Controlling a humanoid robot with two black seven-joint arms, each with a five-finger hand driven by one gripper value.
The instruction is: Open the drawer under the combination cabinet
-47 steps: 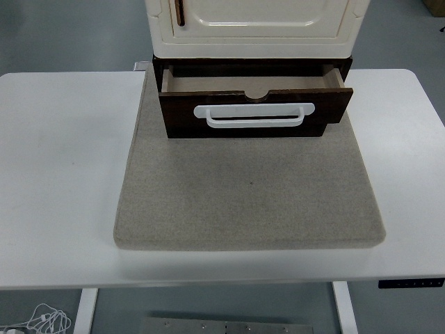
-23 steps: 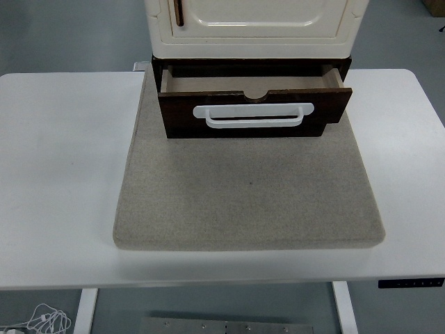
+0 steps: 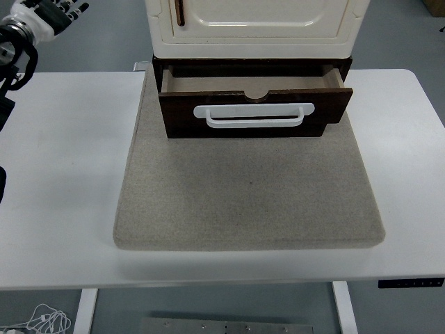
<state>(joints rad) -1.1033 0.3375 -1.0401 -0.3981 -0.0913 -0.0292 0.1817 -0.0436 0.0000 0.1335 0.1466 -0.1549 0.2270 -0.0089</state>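
Drawer out, at the desk's far edge.
My left hand hovers off the far-left corner, fingers spread, empty; mat lies bare before the drawer.

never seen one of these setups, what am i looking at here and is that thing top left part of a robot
Yes. That is the left hand of a humanoid robot, at the end of a black arm that enters from the left edge. It is raised at the top left corner, away from the furniture, and holds nothing. The right arm is out of view.

The single picture comes from a camera high on the robot, looking down over a white table. On it lies a grey felt mat. At the mat's far end stands a cream cabinet, and under it a dark brown drawer with a white handle. The drawer is already pulled partly out, and what shows of its inside looks empty.
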